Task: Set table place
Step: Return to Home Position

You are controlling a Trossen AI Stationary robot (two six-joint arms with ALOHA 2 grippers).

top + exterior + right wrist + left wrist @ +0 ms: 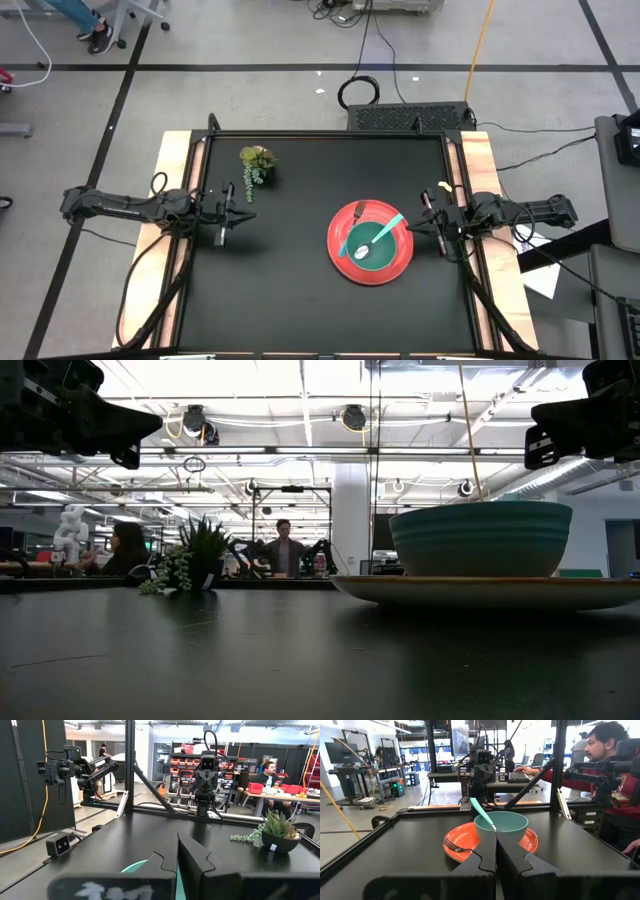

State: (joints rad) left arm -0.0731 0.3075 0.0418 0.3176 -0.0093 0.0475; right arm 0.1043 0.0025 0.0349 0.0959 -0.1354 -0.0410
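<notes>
A round red plate (345, 262) lies on the black table (290, 290), right of the middle. A teal bowl (372, 246) stands on it. A teal-handled spoon (390, 227) sits in the bowl, its handle leaning over the rim (482, 812). A fork (358, 212) lies on the plate's left part (456, 845). My left gripper (247, 213) hovers shut at the table's left side, pointing level at the plate. My right gripper (414, 228) hovers shut just right of the plate. Neither holds anything.
A small potted green plant (257, 163) stands at the far left of the table (276, 833). Wooden strips (170, 200) run along both short sides. A small camera (60, 844) sits at one table edge. People sit at desks beyond the table.
</notes>
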